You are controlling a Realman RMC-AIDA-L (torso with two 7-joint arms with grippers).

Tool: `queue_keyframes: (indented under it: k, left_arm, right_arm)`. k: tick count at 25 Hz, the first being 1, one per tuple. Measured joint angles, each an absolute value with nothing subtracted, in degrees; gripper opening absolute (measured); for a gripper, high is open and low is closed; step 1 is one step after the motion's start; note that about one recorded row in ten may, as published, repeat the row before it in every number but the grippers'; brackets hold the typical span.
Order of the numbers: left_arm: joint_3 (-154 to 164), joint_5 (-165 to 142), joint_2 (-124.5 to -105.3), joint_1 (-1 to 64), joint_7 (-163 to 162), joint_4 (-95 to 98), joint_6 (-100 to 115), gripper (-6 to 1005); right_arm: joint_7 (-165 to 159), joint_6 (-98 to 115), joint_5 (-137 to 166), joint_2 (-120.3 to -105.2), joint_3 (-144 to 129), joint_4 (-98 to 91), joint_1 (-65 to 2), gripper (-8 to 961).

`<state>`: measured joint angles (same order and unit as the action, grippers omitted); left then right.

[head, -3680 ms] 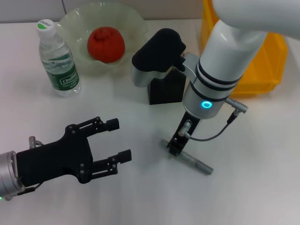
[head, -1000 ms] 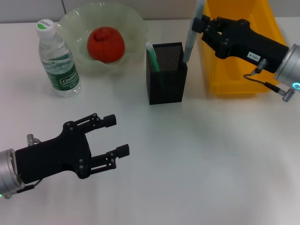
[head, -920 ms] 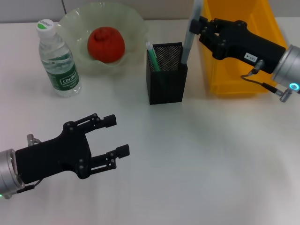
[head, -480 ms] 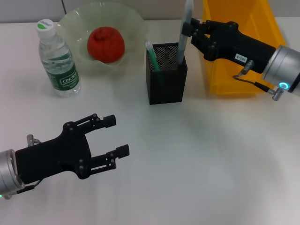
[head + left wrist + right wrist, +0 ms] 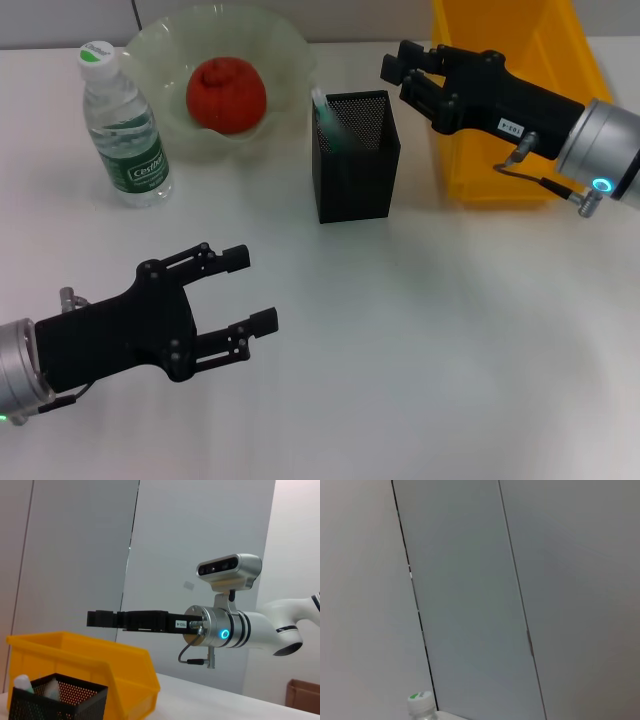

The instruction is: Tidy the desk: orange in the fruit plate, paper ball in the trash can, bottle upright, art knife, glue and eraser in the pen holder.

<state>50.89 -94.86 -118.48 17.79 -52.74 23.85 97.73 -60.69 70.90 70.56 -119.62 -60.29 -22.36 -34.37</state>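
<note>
My right gripper [image 5: 398,62] hovers open just behind the black mesh pen holder [image 5: 355,175], with nothing between its fingers. A white-and-green glue stick [image 5: 322,112] leans in the holder's left corner. The art knife shows in the pen holder; the eraser and paper ball do not show. The orange [image 5: 226,94] lies in the pale green fruit plate [image 5: 290,50]. The bottle [image 5: 122,125] stands upright left of the plate. My left gripper [image 5: 248,290] rests open and empty low over the near left of the desk. The left wrist view shows the right gripper [image 5: 95,619] above the pen holder [image 5: 60,700].
The yellow trash can [image 5: 580,120] stands at the back right, under the right arm, and shows in the left wrist view as the trash can [image 5: 75,660]. The bottle cap [image 5: 420,700] peeks into the right wrist view. White desk spreads across the middle and front.
The right gripper carried the grey art knife from the desk to the pen holder, lowered it in and opened; the knife's end still shows in the holder. The left arm stayed still.
</note>
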Motion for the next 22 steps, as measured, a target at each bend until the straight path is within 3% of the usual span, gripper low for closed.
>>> queue_keyframes:
  k: [6, 14, 19, 22]
  left_arm:
    - [50.9, -94.9, -118.47, 17.9, -52.7, 23.9, 97.7, 776]
    - [50.9, -94.8, -118.47, 18.0, -52.7, 23.9, 97.9, 776]
    - [51.2, -94.8, -118.36, 18.5, -53.3, 24.0, 100.4, 777]
    - [51.3, -94.9, -118.26, 18.9, -53.4, 24.1, 101.6, 777]
  right_arm:
    - [-60.7, 70.9, 70.6, -119.62, -60.6, -22.6, -34.3, 285]
    - [-60.6, 72.5, 70.7, -119.54, -61.3, -23.7, -33.2, 522]
    - [-60.6, 79.0, 70.7, -119.37, -61.4, -27.2, -29.0, 664]
    - [-60.6, 83.7, 70.8, -119.28, -61.9, -29.3, -25.9, 664]
